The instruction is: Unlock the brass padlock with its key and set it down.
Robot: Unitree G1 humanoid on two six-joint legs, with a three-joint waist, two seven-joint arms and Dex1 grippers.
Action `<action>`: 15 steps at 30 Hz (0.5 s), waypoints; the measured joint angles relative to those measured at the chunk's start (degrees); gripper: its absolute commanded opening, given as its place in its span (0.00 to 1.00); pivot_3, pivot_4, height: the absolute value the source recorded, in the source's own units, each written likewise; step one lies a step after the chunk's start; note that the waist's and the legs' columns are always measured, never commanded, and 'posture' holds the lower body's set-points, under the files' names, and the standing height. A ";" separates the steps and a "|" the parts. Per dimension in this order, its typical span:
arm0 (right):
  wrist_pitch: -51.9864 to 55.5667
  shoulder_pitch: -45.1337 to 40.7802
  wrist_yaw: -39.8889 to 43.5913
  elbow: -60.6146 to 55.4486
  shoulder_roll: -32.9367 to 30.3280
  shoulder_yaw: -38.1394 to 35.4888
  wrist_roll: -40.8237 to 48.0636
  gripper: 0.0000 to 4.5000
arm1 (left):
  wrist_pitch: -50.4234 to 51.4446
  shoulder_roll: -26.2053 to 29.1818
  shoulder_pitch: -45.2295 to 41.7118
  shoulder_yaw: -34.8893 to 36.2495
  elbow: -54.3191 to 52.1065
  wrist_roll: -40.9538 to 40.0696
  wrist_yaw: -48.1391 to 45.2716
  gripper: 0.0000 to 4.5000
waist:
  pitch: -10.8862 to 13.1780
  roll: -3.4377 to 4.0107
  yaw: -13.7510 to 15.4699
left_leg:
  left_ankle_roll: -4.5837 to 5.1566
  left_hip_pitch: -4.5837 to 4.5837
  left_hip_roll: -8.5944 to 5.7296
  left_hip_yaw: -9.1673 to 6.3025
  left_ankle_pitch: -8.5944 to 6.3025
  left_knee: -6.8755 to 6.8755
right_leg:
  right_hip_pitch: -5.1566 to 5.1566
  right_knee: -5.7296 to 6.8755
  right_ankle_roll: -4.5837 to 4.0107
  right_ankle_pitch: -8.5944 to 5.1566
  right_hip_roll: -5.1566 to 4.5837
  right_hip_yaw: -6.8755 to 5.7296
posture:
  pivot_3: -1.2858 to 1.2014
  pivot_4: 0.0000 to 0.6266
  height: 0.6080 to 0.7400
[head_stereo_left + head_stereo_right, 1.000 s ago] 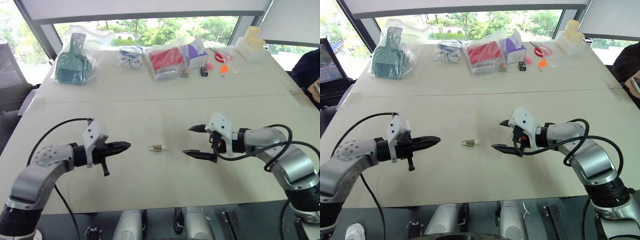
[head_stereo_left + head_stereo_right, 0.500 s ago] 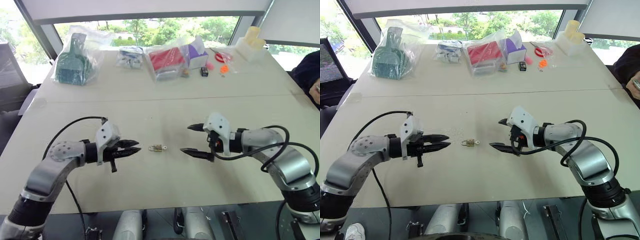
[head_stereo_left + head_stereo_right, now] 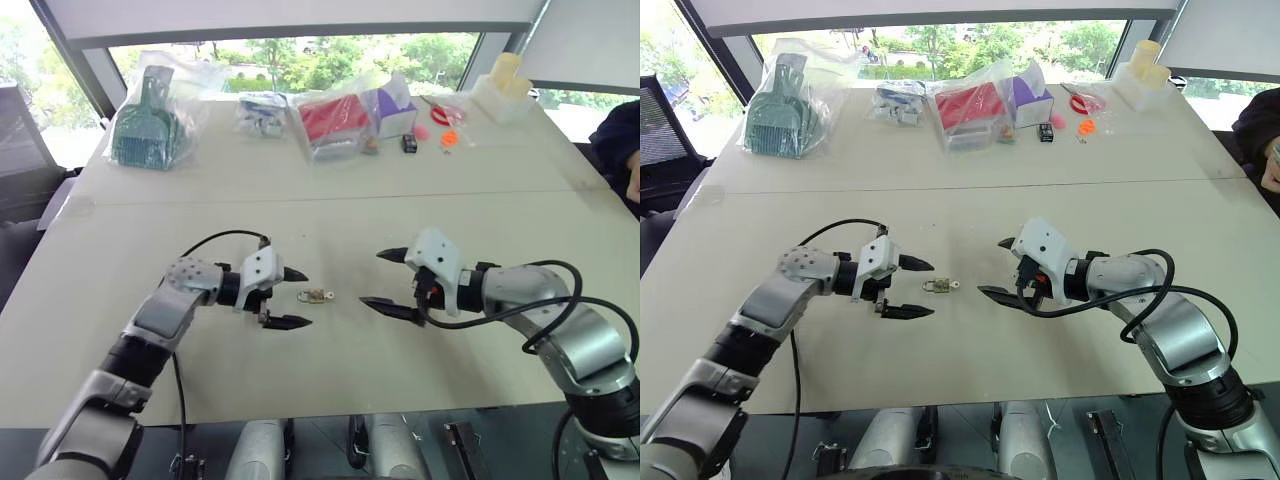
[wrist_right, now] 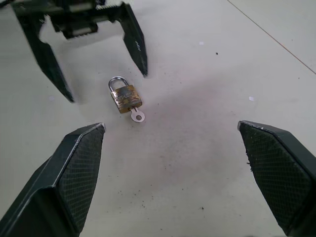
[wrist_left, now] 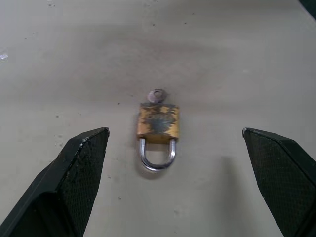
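The brass padlock (image 3: 313, 296) lies flat on the pale table (image 3: 320, 380) between my two grippers. Its silvery shackle (image 5: 157, 157) looks seated in the body, and a small silver key (image 5: 157, 94) sticks out of the opposite end. My left gripper (image 3: 303, 298) is open just left of the padlock, its fingertips (image 3: 306, 275) level with the shackle end and apart from it. My right gripper (image 3: 370, 278) is open a short way to the padlock's right, facing the key end. Neither gripper holds anything.
Along the table's far side lie a bagged green dustpan (image 3: 150, 125), a bag with a red item (image 3: 333, 122), a purple box (image 3: 392, 105), a small black box (image 3: 408, 143), red scissors (image 3: 445, 112) and white containers (image 3: 505, 85). A person's dark sleeve (image 3: 620, 150) shows at the right edge.
My left gripper went from shut to wide open and moved right and down, up to the padlock. The right gripper stayed where it was, open. The padlock has not moved.
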 measured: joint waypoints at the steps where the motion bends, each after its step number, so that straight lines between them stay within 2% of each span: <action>1: 0.29 0.32 -0.31 -0.53 0.00 -0.09 0.02 1.00 | -0.76 -0.80 -0.81 -0.02 2.01 0.56 -0.12 0.99 | 0.00 0.00 -0.03 | 0.00 0.00 0.00 0.00 0.00 0.00 | 0.00 0.00 0.01 0.00 0.00 0.00 | 0.52 0.24 1.00; 6: 1.32 1.41 -1.66 -2.15 -0.05 -1.08 0.17 1.00 | -5.33 -3.67 -3.33 -0.01 8.21 2.34 -1.16 0.99 | -0.01 -0.01 0.00 | 0.01 0.01 0.02 -0.01 0.00 0.01 | 0.00 0.03 0.01 0.01 0.00 0.00 | 0.52 0.24 1.00; 9: 1.70 1.80 -1.95 -2.89 -0.06 -1.46 0.47 1.00 | -7.77 -4.08 -3.62 0.08 9.71 3.33 -1.73 0.82 | -0.02 -0.02 0.01 | 0.01 0.02 0.12 -0.02 0.00 0.02 | 0.03 0.02 0.01 0.01 -0.01 0.00 | 0.52 0.24 1.00; 15: 1.78 1.81 -1.98 -2.91 -0.20 -1.46 0.46 1.00 | -12.20 -4.06 -3.57 -0.55 10.21 5.15 -3.57 0.30 | -0.02 -0.01 -0.03 | 0.02 0.03 0.12 -0.02 -0.01 0.02 | 0.04 0.03 0.01 0.01 -0.01 0.00 | 0.52 0.24 1.00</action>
